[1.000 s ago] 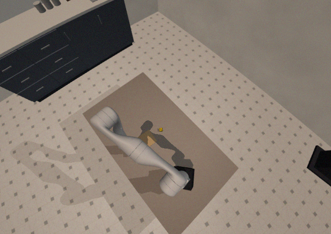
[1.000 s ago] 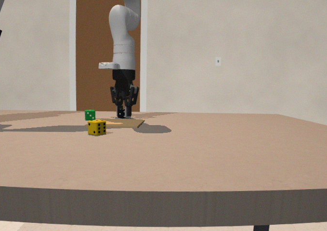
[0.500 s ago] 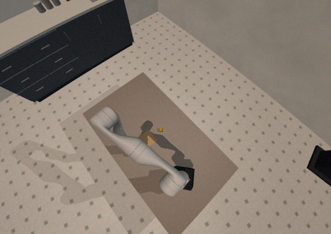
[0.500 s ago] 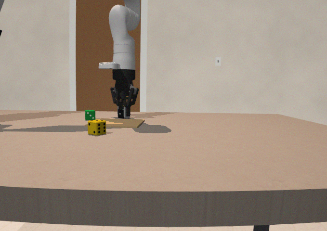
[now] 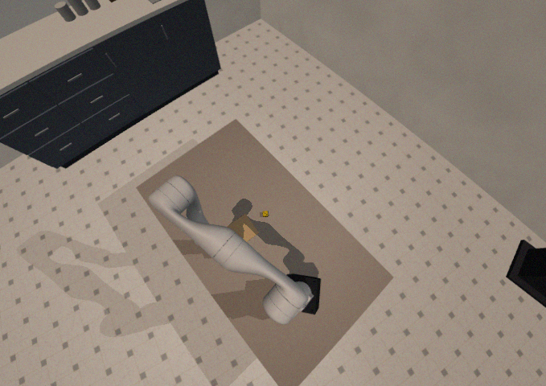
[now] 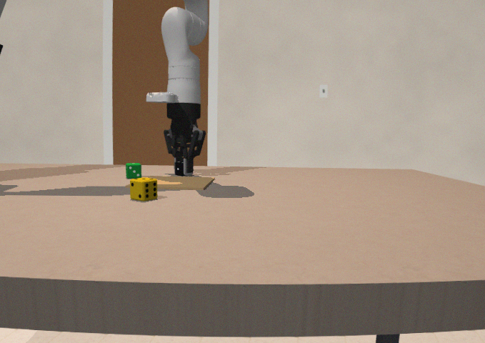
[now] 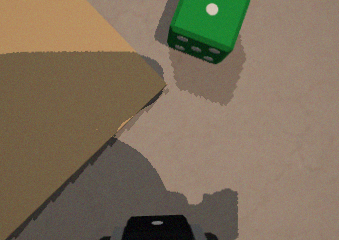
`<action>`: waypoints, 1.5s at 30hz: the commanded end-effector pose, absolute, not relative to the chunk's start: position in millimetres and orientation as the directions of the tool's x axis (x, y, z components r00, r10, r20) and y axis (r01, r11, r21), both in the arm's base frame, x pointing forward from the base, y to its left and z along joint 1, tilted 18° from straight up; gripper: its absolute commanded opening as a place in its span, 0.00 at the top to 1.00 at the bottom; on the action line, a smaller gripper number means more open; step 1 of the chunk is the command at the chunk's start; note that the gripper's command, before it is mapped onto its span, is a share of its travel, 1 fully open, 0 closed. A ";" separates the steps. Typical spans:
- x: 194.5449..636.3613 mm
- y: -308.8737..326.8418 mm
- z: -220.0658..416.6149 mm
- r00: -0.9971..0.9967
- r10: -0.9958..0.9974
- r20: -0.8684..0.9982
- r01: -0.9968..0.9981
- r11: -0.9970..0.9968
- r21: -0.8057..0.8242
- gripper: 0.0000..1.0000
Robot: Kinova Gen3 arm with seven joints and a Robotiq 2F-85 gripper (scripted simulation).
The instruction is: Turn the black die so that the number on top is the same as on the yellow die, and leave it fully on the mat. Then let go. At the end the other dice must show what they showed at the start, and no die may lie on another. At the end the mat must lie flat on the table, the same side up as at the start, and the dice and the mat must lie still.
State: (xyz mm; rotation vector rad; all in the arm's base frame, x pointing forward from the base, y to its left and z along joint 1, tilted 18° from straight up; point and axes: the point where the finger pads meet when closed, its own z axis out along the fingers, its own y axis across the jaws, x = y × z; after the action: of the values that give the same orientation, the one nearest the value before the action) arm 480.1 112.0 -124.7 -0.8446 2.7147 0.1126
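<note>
Wrist view shows the black die (image 7: 158, 227) clamped between the fingers of the tool (image 6: 183, 171), one white pip on the face toward the camera. The tool hangs straight down, partly closed on the die, low over the surface (image 6: 291, 226). The mat (image 7: 52, 130) lies just beside the die, with the green die (image 7: 208, 27) beyond its corner. The yellow die (image 6: 143, 189) sits well apart.

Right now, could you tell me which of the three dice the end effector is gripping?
The black die, pinched in the end effector by the mat. The green die and yellow die sit free on the table, untouched.
</note>
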 end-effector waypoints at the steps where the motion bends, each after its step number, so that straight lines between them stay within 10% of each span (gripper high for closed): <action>1: 480.6 112.0 -124.3 -0.784 -0.542 -0.302 -0.566 0.825 -0.013 0.74; 45: 454.9 95.9 -29.0 -0.784 -0.542 -0.302 -0.566 0.825 -0.013 0.74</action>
State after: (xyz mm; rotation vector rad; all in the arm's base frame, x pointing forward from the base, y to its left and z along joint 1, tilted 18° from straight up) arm 454.2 95.8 -30.3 -0.8442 2.7164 0.1132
